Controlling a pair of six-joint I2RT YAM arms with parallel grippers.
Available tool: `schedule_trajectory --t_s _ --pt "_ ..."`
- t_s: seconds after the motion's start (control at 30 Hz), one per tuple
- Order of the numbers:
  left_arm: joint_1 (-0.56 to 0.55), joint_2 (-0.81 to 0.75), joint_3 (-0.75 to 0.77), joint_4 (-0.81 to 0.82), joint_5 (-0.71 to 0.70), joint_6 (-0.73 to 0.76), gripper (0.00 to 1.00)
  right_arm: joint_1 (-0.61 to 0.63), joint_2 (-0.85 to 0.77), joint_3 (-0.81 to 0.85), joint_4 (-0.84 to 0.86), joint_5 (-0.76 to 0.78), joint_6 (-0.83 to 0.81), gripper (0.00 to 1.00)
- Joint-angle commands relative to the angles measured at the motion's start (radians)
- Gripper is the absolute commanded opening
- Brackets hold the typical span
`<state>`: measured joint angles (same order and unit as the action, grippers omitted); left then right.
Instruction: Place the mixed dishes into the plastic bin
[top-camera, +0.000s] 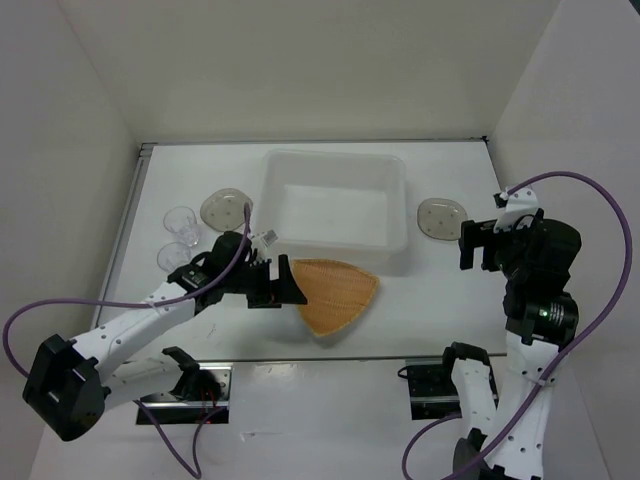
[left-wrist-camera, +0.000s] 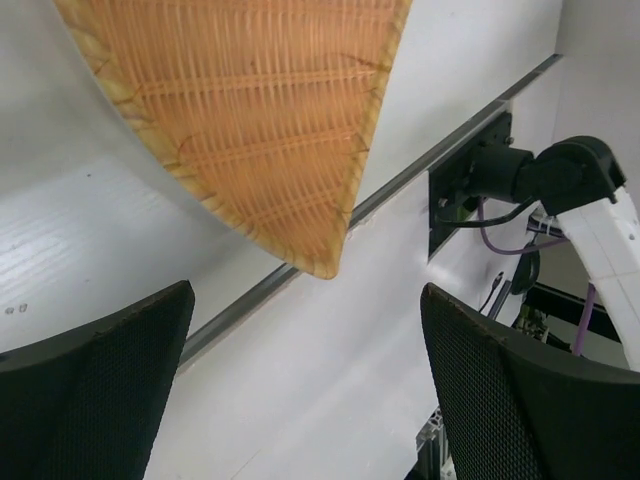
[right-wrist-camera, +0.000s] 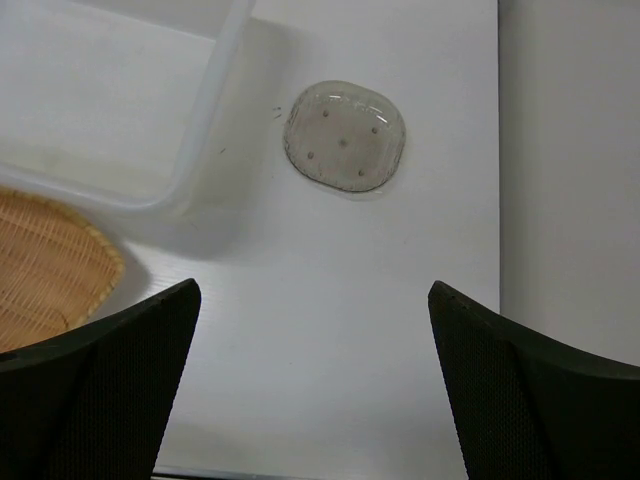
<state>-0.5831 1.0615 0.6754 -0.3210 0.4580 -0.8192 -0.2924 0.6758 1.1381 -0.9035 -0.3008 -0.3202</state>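
Orange-tan plate (top-camera: 338, 295) lies just beyond the wide-spread fingers of the left gripper (left-wrist-camera: 305, 300), just beside the plastic bin (top-camera: 330, 152), while 1 speckled oval dish (right-wrist-camera: 345, 135) sits ahead of the right gripper (right-wrist-camera: 315, 295), equally wide.

Woven wicker plate (top-camera: 338, 293), translucent plastic bin (top-camera: 335, 205)

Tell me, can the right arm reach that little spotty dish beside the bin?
Probably yes: the right gripper is open just short of the spotty dish, with only bare table between them.

The left gripper (top-camera: 290, 285) hides part of 1 plate (top-camera: 342, 296) edge; the right wrist view crops the bin (right-wrist-camera: 110, 100).
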Motion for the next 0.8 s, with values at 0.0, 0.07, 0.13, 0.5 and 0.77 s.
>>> schedule_trajectory --t_s 0.0,0.07,0.13,0.5,0.77 --pt "0.002 -0.006 -0.042 0.038 0.008 -0.008 1.0 0.007 -0.028 0.009 -0.002 0.017 0.015 0.99" --pt "0.002 0.003 -0.088 0.088 0.027 -0.043 1.0 0.016 -0.064 -0.012 0.021 0.017 0.026 0.99" --pt "0.002 0.017 -0.128 0.16 0.039 -0.09 1.0 0.016 -0.088 -0.023 0.04 0.017 0.035 0.99" --pt "0.002 0.037 -0.292 0.379 -0.009 -0.213 1.0 0.084 -0.113 -0.07 0.104 0.06 0.093 0.99" --pt "0.002 0.297 -0.245 0.503 0.007 -0.201 1.0 0.102 -0.113 -0.07 0.104 0.069 0.093 0.99"
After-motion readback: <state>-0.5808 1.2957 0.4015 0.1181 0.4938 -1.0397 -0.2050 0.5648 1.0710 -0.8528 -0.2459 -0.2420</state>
